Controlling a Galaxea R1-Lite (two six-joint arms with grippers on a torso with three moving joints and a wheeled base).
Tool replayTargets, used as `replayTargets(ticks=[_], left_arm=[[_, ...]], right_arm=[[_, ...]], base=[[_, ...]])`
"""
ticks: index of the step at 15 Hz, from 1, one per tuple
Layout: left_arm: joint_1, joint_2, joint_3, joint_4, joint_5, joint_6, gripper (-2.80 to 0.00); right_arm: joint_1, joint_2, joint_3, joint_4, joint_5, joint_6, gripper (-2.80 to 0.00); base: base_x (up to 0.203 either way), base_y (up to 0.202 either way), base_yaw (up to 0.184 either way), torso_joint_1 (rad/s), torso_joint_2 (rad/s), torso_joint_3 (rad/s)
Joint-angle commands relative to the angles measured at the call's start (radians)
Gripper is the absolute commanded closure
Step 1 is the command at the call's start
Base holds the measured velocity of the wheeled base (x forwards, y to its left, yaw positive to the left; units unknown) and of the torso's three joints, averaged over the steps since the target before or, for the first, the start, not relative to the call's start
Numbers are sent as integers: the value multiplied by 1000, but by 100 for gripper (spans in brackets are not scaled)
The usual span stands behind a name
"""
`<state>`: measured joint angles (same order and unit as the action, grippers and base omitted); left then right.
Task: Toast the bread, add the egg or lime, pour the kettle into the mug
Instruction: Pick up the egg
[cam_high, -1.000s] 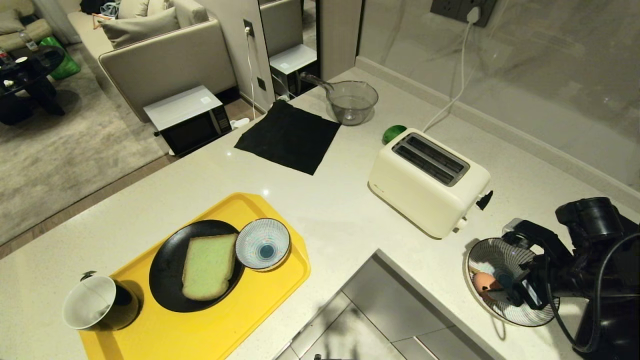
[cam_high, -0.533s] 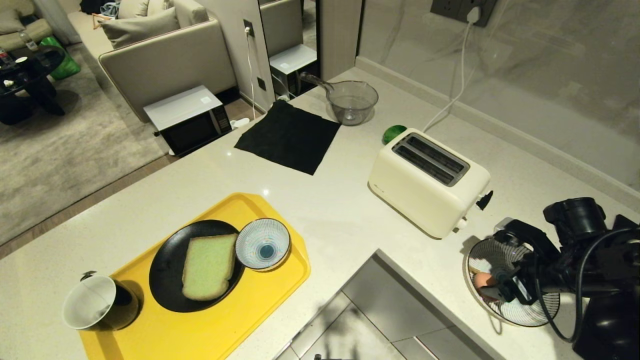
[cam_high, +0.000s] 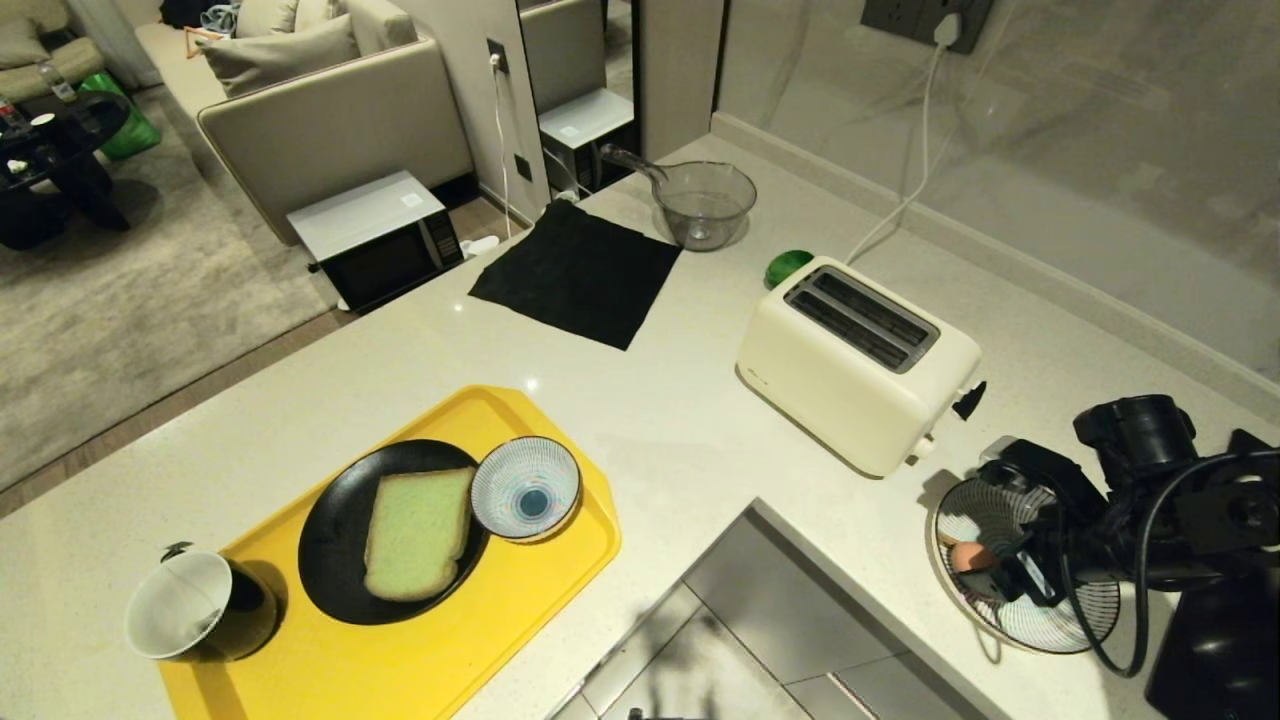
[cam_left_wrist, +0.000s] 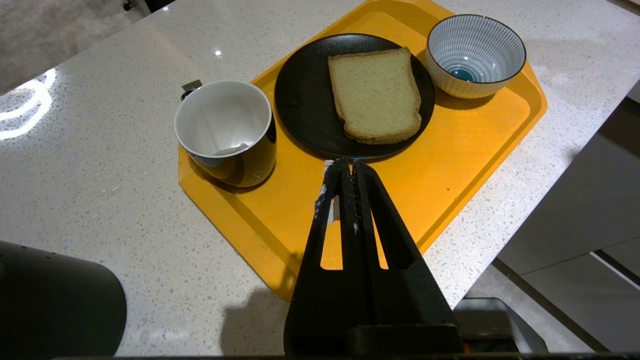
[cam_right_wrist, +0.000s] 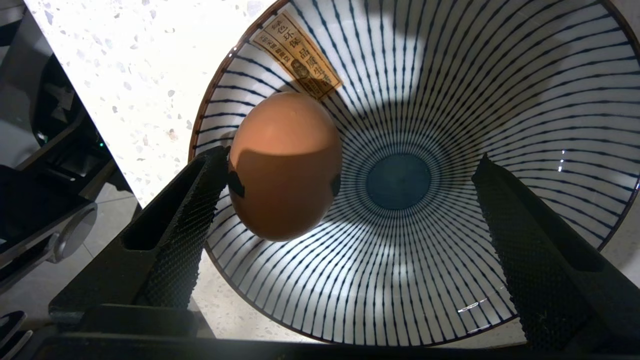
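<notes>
Step in hand: picking up the egg (cam_right_wrist: 285, 167). The egg lies in the striped bowl (cam_right_wrist: 500, 75) on the surface, right of the toaster (cam_high: 858, 362). The right claw (cam_right_wrist: 350, 200) is lowered into the bowl, spread wide, one finger (cam_right_wrist: 192, 215) touching the egg, the other well apart.

Next move: centre the egg between the fingers, then close gently. The left claw (cam_left_wrist: 344, 172) hangs closed and empty above the tray (cam_left_wrist: 475, 130), where the bread (cam_left_wrist: 375, 95) sits untoasted.
</notes>
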<state>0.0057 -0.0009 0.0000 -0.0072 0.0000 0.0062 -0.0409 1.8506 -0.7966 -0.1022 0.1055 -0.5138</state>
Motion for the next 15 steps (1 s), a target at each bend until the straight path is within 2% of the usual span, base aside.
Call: replayTargets(ticks=[1, 15], left_arm=[[0, -1, 0, 0, 1, 1, 0], [0, -1, 0, 0, 0, 1, 0]], right_arm=[[1, 7, -6, -1, -1, -3, -280], [7, 39, -38, -2, -4, -5, -280]], base=[[0, 0, 0, 0, 0, 0], [0, 0, 0, 0, 0, 0]])
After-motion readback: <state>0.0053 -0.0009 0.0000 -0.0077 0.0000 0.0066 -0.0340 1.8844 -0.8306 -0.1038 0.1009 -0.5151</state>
